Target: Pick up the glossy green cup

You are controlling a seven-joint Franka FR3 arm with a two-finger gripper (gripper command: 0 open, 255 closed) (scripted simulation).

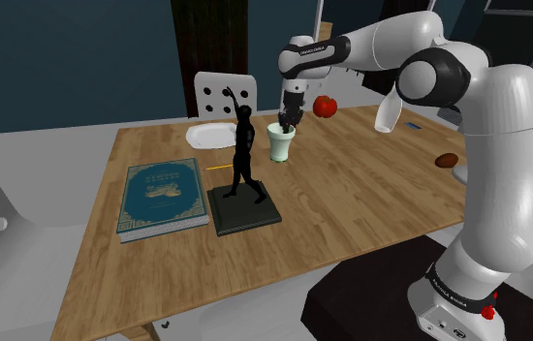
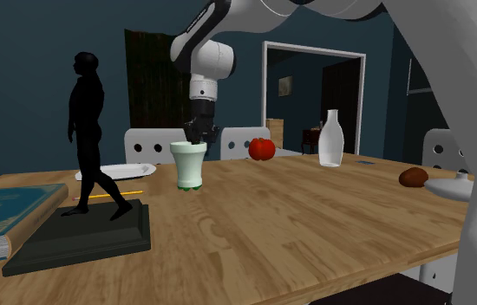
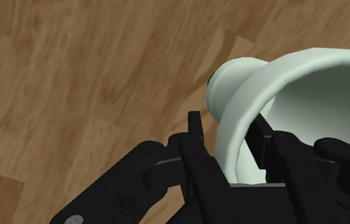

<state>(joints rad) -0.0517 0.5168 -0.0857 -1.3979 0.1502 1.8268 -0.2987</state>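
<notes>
The jaws point(image 3: 228, 124) are set astride the rim of the cup point(image 3: 294, 83), one inside and one outside; whether they are clamped on it cannot be told. The cup is seen as pale, whitish green, glossy, with a flared rim. It stands upright on the wooden worktop point(image 1: 352, 213). A black statue point(image 1: 243, 155) is just beside it. A tomato point(image 1: 326, 106) and a white plate point(image 1: 211, 134) are near, and a book point(image 1: 164, 197) is further off.

I record a wooden table point(image 1: 352, 223). Bearings are in the shoulder view, from the pale green cup point(image 1: 282, 145) standing on it: white plate point(image 1: 211, 134) at 9 o'clock, tomato point(image 1: 326, 106) at 2, brown lump point(image 1: 447, 161) at 3, black statuette point(image 1: 243, 145) at 7, teal book point(image 1: 163, 199) at 8.
</notes>
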